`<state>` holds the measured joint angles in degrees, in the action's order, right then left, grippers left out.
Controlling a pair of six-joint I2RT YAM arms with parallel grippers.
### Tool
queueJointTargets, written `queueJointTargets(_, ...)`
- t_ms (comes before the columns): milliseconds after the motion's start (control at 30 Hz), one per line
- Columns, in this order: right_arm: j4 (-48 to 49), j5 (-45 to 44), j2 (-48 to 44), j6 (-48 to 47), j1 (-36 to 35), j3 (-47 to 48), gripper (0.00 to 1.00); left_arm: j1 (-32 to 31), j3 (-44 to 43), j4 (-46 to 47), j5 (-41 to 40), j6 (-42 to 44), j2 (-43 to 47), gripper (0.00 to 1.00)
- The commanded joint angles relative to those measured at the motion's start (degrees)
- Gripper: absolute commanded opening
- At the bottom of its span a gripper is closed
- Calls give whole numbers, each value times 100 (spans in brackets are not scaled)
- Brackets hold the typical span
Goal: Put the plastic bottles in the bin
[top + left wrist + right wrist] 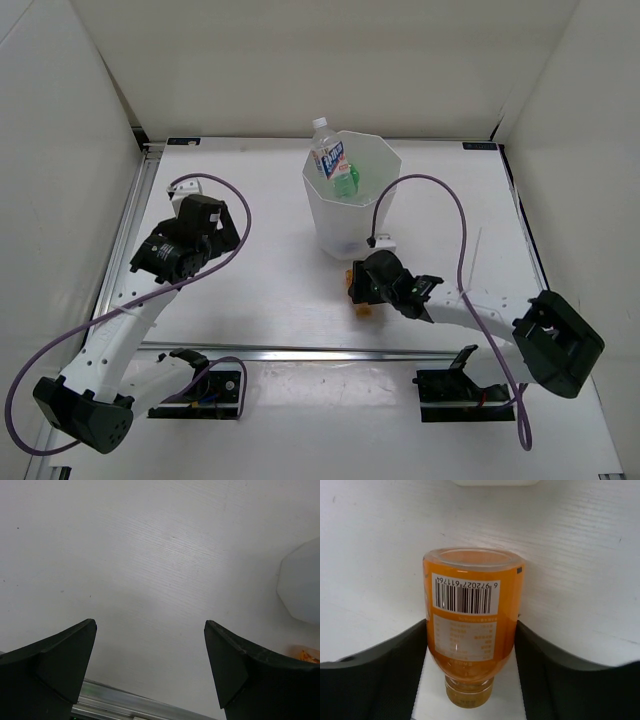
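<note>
The orange bottle with a white label lies on the table, cap toward the near edge of the table. My right gripper is shut on it, one finger against each side; it sits just in front of the bin in the top view. The white faceted bin stands mid-table and holds a clear bottle with a blue label sticking out and a green bottle. My left gripper hangs open and empty over bare table. No other bottles are visible.
A metal rail runs along the near edge of the table. White walls close in the table on the left, right and back. The bin's side shows at the right of the left wrist view.
</note>
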<state>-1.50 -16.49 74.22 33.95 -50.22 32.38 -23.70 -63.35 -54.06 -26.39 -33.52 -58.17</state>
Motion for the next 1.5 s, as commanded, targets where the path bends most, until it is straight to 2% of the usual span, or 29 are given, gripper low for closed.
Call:
queueJointTargets(0, -16, -38, -108, 93, 82, 172, 54, 24, -2, -148, -77, -58, 139, 100)
queueJointTargets(100, -621, 23, -423, 260, 152, 225, 37, 24, 51, -148, -77, -111, 78, 100)
queueJointTargets(167, -1087, 75, -862, 365, 152, 286, 31, 24, 51, -87, -129, -111, 25, 100)
queueJointTargets(200, -1603, 76, -1065, 418, 152, 286, 23, 24, 51, -87, -129, -163, 25, 100)
queueJointTargets(333, -2930, -310, -2322, 586, -303, 935, 16, 24, 51, 19, -129, -216, -28, 100)
queueJointTargets(400, -3355, -590, -2675, 586, -375, 1865, 12, 24, 51, 89, -129, -217, -28, 100)
queueJointTargets(467, -3813, -679, -2492, 175, -428, 2646, 8, 24, 121, 150, -129, -217, -88, 100)
queueJointTargets(500, -3919, -732, -2343, -10, -428, 3503, 6, 24, 121, 211, -129, -217, -89, 100)
queueJointTargets(533, -3981, -863, -1941, -247, -428, 3912, 4, 24, 174, 212, -182, -217, -141, 100)
queueJointTargets(667, -3508, -1234, -814, -1407, -191, 5601, 3, 24, 121, 264, -182, -217, -194, 100)
queueJointTargets(700, -3246, -1042, -395, -1705, 97, 5839, 7, 24, 69, 265, -182, -217, -194, 100)
queueJointTargets(767, -3146, -612, 56, -1796, 458, 6548, 10, 24, 69, 265, -234, -217, -194, 100)
queueJointTargets(800, -3146, -314, 580, -1796, 826, 6884, 10, 24, 8, 265, -235, -217, -194, 100)
queueJointTargets(867, -3766, 136, 1145, -1544, 1118, 7665, 18, 24, -46, 265, -235, -103, -194, 100)
queueJointTargets(900, -4092, 216, 1705, -1402, 1311, 8609, 25, 24, -98, 265, -235, -102, -194, 100)
queueJointTargets(933, -4391, 216, 1910, -1296, 1382, 8992, 43, 24, -98, 265, -235, -41, -194, 100)
queueJointTargets(967, -4725, 269, 2069, -1295, 1444, 9249, 54, 24, -159, 265, -235, 29, -194, 100)
queueJointTargets(1033, -4728, 522, 2150, -1295, 1567, 9374, 75, 76, -160, 265, -235, 29, -194, 100)
queueJointTargets(1067, -4728, 637, 2150, -1347, 1628, 9322, 100, 76, -108, 265, -235, 29, -73, 100)
queueJointTargets(1233, -4781, 910, 1439, -1260, 1735, 8822, 100, 76, 148, 265, -340, 29, 209, 100)
queueJointTargets(1333, -4921, 1033, 912, -778, 1962, 8154, 100, 76, 323, 265, -392, -102, 263, 100)
queueJointTargets(1467, -5649, 2104, 857, -609, 2830, 7696, 100, 129, 761, 326, -612, -260, 263, 100)
